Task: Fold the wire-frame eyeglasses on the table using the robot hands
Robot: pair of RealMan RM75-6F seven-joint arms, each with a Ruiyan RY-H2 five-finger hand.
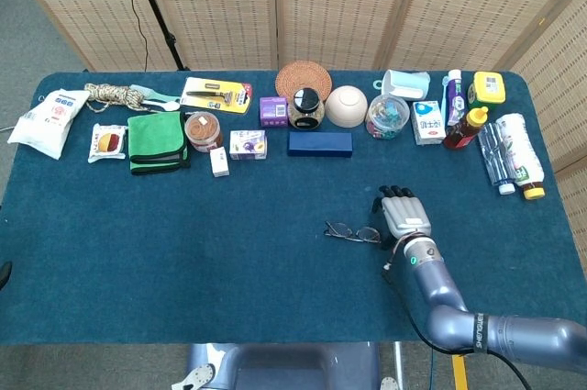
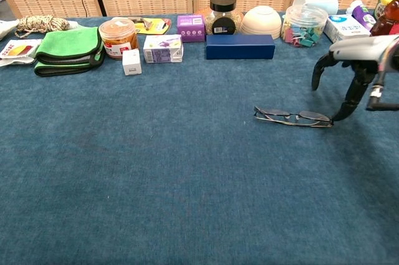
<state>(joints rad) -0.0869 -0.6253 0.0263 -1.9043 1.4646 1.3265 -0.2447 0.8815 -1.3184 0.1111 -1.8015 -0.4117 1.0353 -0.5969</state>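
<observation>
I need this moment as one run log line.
eyeglasses: folded flat on table | right hand: raised beside them, holds nothing | left hand: not in view

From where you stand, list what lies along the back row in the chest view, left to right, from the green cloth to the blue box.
Green cloth → orange-lidded jar → small white box → white and purple carton → purple box → black-lidded jar → blue box.
</observation>
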